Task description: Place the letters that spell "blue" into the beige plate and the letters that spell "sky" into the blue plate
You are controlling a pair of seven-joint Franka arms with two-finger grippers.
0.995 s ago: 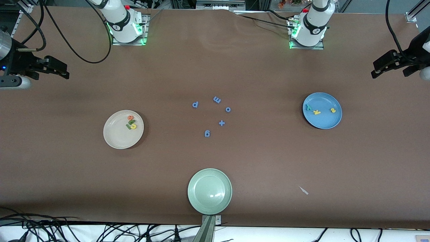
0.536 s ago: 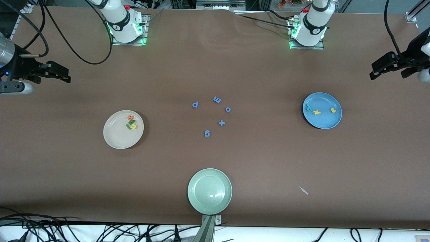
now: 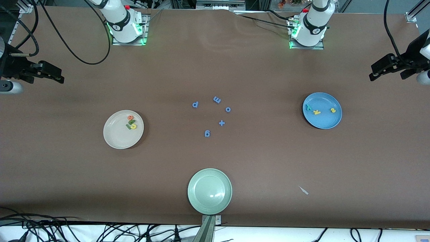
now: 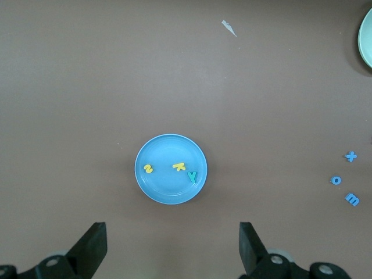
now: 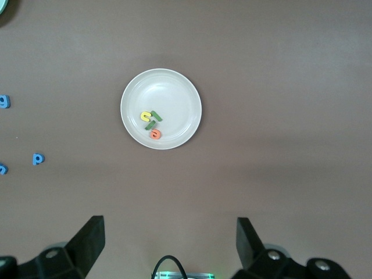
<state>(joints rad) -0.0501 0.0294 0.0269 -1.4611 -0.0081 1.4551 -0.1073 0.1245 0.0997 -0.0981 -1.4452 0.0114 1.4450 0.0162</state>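
The beige plate [image 3: 116, 134] holds an orange e [image 3: 130, 117], green letters [image 3: 129, 125] and a yellow u [image 3: 133, 126]; the right wrist view shows that plate [image 5: 174, 93] too. In the blue plate [image 3: 324, 121] lie a teal y [image 3: 308, 107], a yellow k [image 3: 316, 112] and a yellow s [image 3: 333, 110]. My right gripper [image 3: 55, 74] hangs open and empty over bare table at the right arm's end. My left gripper [image 3: 373, 72] hangs open and empty over bare table at the left arm's end, with the blue plate [image 4: 168, 189] in its wrist view.
Several blue letters and a plus sign [image 3: 221, 123] lie loose mid-table between the two plates. A pale green plate [image 3: 210, 191] sits near the table's front edge. A small white scrap [image 3: 304, 190] lies toward the left arm's end.
The right gripper has drifted outward toward its end of the table. The left gripper has shifted only slightly. Plates and letters have not moved.
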